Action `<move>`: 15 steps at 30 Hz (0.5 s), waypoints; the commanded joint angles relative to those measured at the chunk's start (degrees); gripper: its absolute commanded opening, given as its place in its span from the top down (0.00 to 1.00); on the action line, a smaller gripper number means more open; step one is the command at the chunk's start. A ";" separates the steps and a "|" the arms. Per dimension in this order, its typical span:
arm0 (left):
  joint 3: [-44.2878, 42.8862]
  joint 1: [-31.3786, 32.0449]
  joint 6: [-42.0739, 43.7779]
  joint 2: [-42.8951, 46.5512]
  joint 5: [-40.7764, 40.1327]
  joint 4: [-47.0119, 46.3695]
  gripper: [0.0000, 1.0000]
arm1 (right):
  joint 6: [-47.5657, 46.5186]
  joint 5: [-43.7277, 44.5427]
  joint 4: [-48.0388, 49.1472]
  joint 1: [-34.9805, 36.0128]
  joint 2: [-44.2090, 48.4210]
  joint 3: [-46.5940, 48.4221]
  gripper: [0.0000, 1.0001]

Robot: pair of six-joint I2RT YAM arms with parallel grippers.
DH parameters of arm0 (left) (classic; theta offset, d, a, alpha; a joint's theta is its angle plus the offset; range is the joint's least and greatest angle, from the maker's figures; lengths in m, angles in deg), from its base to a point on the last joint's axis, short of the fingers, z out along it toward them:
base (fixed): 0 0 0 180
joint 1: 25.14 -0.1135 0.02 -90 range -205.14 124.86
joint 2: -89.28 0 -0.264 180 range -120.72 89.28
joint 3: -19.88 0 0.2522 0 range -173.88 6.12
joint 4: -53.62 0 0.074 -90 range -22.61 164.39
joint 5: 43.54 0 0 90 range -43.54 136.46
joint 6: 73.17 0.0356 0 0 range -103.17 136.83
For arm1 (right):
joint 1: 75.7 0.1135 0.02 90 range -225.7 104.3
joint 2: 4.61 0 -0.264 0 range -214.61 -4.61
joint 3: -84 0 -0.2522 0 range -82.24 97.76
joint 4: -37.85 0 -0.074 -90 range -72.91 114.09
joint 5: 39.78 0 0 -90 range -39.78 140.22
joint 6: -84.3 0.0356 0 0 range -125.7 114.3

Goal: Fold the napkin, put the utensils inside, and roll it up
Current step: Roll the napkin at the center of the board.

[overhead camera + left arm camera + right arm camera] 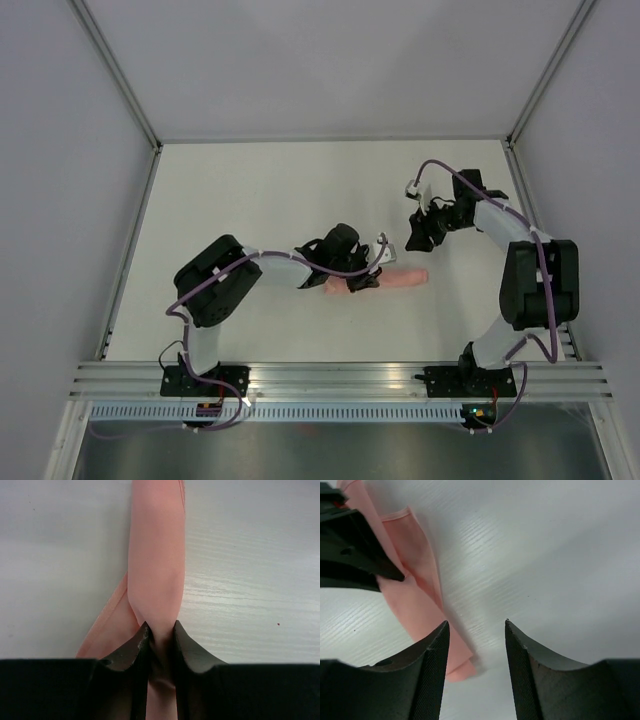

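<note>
Left claw pinching pink napkin, rolled narrow tube; right claw spread

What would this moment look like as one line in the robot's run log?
napkin: rolled up | left end effector: shut on napkin | right end effector: open, empty, near roll's end | utensils: not visible

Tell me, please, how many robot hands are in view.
2. The left hand is near the middle of the table, shut on the pink napkin. The right hand is open near the napkin's right end and holds nothing. None seems hidden.
</note>
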 commanded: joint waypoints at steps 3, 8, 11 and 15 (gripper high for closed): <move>-4.61 -4.87 -7.97 -5.67 12.28 15.01 0.93 | -4.61 -3.58 8.55 0.72 14.01 -11.23 0.44; -10.68 -6.63 -8.68 -10.76 16.59 23.98 0.92 | -13.14 -2.18 11.54 2.83 21.15 -19.69 0.40; -13.67 -6.81 -8.94 -12.79 17.21 27.24 0.92 | -14.91 1.42 15.15 6.16 24.31 -24.17 0.38; -16.13 -7.34 -9.56 -14.80 17.91 29.26 0.92 | -14.20 9.24 22.60 12.84 27.30 -30.84 0.36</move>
